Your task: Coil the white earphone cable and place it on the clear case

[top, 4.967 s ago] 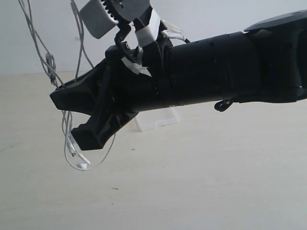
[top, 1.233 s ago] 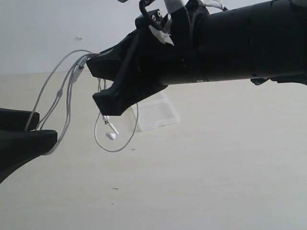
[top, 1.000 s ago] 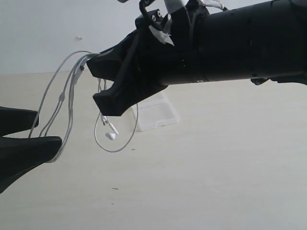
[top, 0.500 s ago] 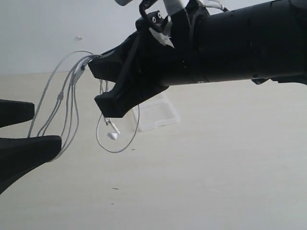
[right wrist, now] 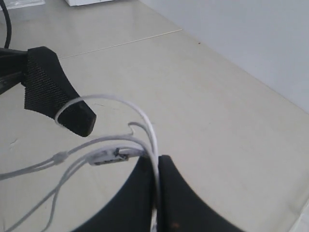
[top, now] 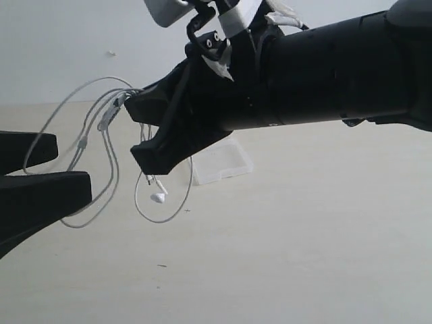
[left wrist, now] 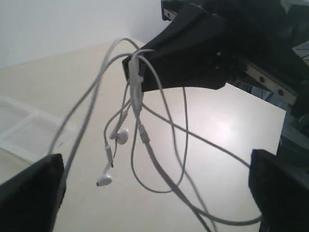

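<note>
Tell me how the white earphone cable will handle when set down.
Likely floppy: the white earphone cable droops in slack loops from the right gripper. Probably tangle-prone: strands cross. It may slide off the clear case.

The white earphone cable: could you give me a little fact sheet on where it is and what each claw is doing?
white earphone cable: hanging in the air in loose loops
held by: right gripper, shut on it
left gripper: open, loops hang in the gap between its fingers
earbuds: dangling free
clear case: lying on the table, no cable on it
</note>
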Controlling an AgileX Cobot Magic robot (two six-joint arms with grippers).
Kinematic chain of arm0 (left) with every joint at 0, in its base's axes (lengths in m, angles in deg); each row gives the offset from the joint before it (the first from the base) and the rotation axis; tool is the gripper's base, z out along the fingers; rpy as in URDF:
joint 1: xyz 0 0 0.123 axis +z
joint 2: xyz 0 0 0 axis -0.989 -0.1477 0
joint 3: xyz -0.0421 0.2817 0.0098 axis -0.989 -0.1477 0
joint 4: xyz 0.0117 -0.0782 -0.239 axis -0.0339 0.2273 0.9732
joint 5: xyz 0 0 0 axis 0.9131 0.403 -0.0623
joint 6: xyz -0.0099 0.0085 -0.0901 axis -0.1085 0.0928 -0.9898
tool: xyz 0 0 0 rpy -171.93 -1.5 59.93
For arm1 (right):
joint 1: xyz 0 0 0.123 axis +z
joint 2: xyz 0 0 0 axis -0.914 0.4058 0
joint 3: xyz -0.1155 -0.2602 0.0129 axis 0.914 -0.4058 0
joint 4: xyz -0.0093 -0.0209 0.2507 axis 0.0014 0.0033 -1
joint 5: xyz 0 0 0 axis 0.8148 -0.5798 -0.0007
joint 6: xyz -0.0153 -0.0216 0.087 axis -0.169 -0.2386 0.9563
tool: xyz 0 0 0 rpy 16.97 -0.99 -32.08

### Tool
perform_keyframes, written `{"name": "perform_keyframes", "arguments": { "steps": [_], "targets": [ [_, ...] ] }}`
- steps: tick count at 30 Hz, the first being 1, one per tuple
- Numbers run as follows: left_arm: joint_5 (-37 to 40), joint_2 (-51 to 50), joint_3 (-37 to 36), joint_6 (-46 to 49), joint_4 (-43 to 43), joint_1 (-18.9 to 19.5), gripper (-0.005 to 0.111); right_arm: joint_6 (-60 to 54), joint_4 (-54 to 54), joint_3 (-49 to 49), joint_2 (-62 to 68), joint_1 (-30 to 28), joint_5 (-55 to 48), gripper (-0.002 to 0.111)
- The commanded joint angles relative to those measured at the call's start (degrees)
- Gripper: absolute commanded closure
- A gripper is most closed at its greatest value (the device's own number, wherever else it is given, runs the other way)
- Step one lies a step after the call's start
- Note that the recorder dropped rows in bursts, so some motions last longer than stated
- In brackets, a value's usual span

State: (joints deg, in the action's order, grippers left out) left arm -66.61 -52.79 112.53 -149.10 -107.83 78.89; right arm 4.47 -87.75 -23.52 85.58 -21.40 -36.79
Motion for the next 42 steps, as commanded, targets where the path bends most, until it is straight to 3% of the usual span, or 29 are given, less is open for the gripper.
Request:
{"name": "perform_keyframes", "arguments": {
  "steps": [1, 7, 13, 23, 31, 37, 42],
  "targets": [
    [0.10, 0.40, 0.55, -0.52, 0.98, 0.14, 0.008, 0.17, 2.26, -0.08, 0.08, 0.01, 0.68, 0.108],
    [1.47, 0.48, 1.89, -1.66, -7.84, 0.14, 0.008, 4.25, 7.12, -0.08, 0.06, 0.01, 2.77, 0.108],
    [5.54, 1.05, 2.95, -3.18, -7.84, 0.29, 0.008, 6.59, 10.27, -0.08, -0.03, 0.01, 3.48, 0.108],
    [13.06, 6.34, 6.62, -4.49, -7.84, 0.29, 0.008, 28.51, 38.30, -0.08, -0.03, 0.01, 0.01, 0.108],
    [18.99, 4.71, 8.45, -5.34, -7.69, 0.29, 0.008, 25.25, 35.86, -0.08, -0.03, 0.01, -8.36, 0.108],
    [9.79, -0.02, 8.45, -3.72, -7.83, 0.29, 0.008, 15.95, 24.06, -0.08, -1.11, 0.01, -12.23, 0.108],
    [9.13, -2.29, 8.45, -3.38, -7.84, 0.29, 0.008, 15.61, 23.30, -0.08, -4.67, 0.01, -11.88, 0.108]
  ]
}}
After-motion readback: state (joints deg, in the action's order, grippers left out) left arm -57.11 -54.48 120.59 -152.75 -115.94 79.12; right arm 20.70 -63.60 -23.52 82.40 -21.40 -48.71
